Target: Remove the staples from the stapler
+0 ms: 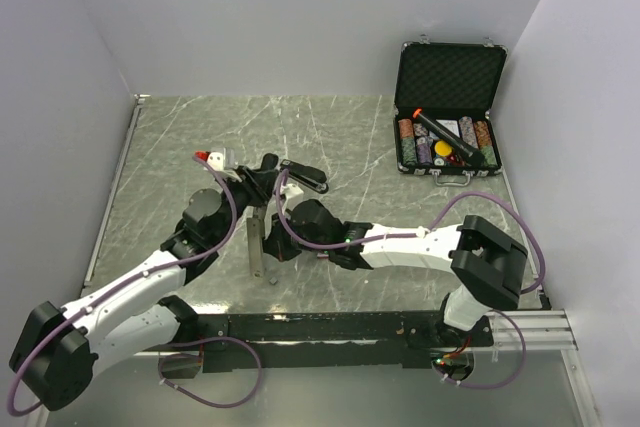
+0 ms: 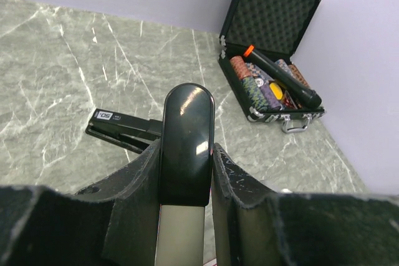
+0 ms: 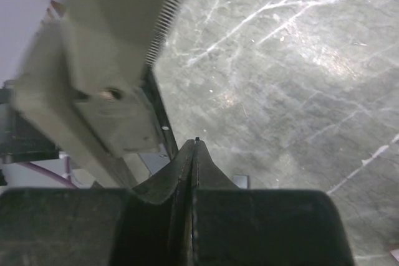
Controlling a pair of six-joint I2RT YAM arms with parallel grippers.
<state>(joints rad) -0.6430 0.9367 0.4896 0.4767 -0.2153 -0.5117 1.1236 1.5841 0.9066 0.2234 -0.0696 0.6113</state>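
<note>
Left wrist view, centre: clamps stapler [image 2: 187, 116] by black arm in left gripper [image 2: 186, 157], pale body reaching toward the bottom; right wrist view, low centre: presses right gripper [image 3: 195, 151] together, empty.

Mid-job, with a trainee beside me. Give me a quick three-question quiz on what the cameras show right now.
1. True or false: the right claw stands wide open.
2. What does the left claw grip? A: the black upper arm of the stapler. B: a black tube with an orange tip. C: a red-and-white box.
3. Seen from above, in which corner of the table does the open case sit?

Key: 1 false, its fingers are pressed together. 2 A. 3 the far right corner.
</note>
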